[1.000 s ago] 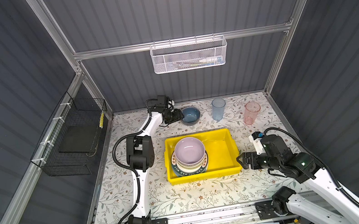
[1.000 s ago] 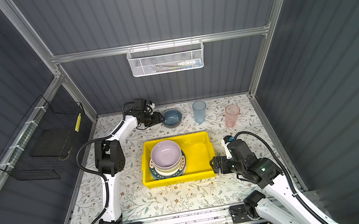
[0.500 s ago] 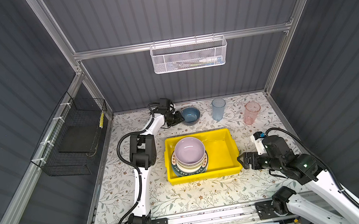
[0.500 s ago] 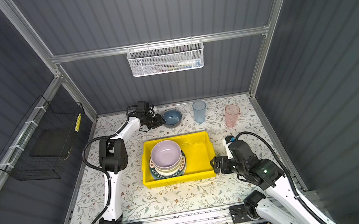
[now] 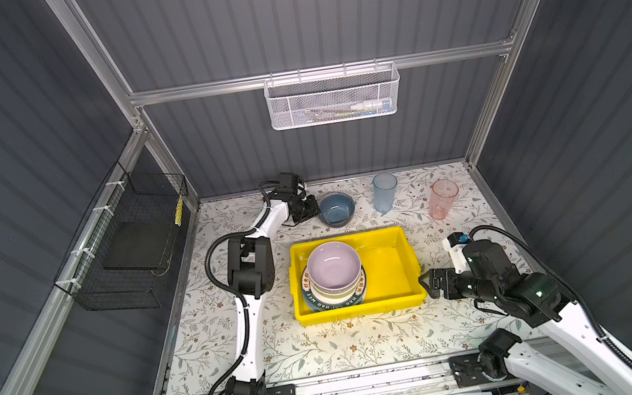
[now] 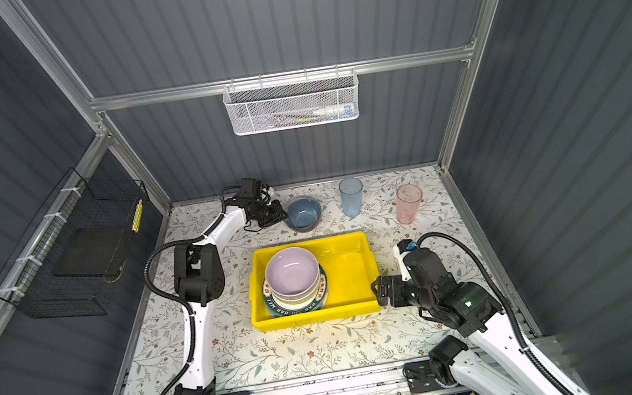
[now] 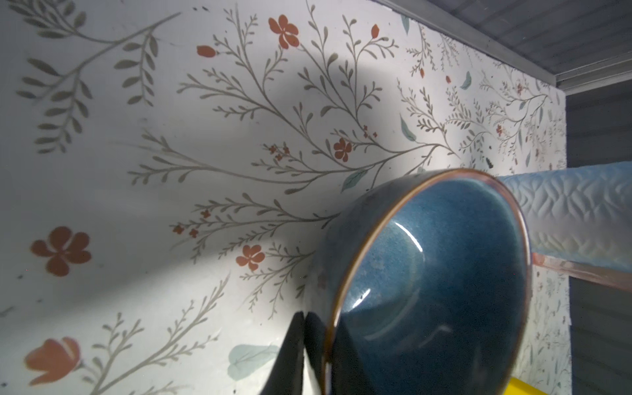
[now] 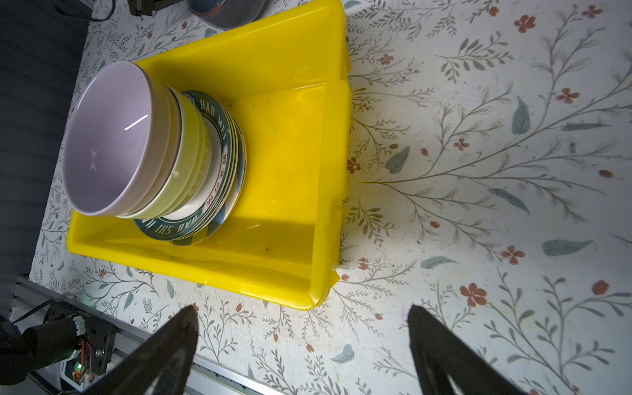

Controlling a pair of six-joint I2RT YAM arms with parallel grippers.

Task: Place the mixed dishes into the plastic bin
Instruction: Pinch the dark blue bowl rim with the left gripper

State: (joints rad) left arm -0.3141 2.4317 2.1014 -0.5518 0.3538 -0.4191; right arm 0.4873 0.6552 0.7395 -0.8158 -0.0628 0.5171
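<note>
The blue bowl [image 5: 336,209] [image 6: 303,213] is just off the floral table at the back. My left gripper [image 5: 313,207] [image 6: 280,212] [image 7: 323,325] is shut on its left rim, one finger outside and one inside the wall. The yellow plastic bin [image 5: 388,272] [image 6: 350,277] [image 8: 290,171] holds a stack: lilac bowl [image 5: 333,265] [image 8: 109,136] on a pale green bowl [image 8: 191,154] on the plates [image 8: 219,136]. The blue tumbler [image 5: 385,193] [image 7: 574,215] and the pink tumbler [image 5: 442,198] stand upright at the back right. My right gripper [image 5: 424,280] [image 6: 376,288] [image 8: 303,319] is open and empty by the bin's near right corner.
A white mesh basket [image 5: 332,97] hangs on the back wall. A black wire basket [image 5: 133,249] hangs on the left wall. The metal rail [image 5: 353,382] runs along the table's front edge.
My left gripper has closed on the blue bowl's rim and just lifted the bowl. The right arm has barely shifted beside the bin.
</note>
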